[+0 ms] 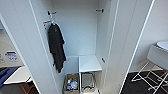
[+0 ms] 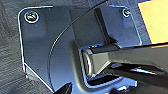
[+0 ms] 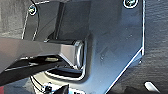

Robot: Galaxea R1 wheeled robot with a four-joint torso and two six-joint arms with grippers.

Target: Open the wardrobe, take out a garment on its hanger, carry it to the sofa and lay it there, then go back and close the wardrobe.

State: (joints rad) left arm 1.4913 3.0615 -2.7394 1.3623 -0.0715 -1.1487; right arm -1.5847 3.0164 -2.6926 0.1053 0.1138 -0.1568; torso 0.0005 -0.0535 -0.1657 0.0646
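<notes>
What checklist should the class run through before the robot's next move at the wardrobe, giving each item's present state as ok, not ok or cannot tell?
1. Wardrobe doors open: ok, both doors stand wide and the interior is exposed.
2. Orange garment hanging inside: not ok, the rail holds a black T-shirt and no orange garment.
3. A hanger on the rail: ok, a white hanger carries the black T-shirt.
4. Wardrobe bottom: ok, a basket of small items sits beside a low white shelf, clear of the doors.
5. Gripper fingers open or shut: cannot tell from either wrist view.
</notes>
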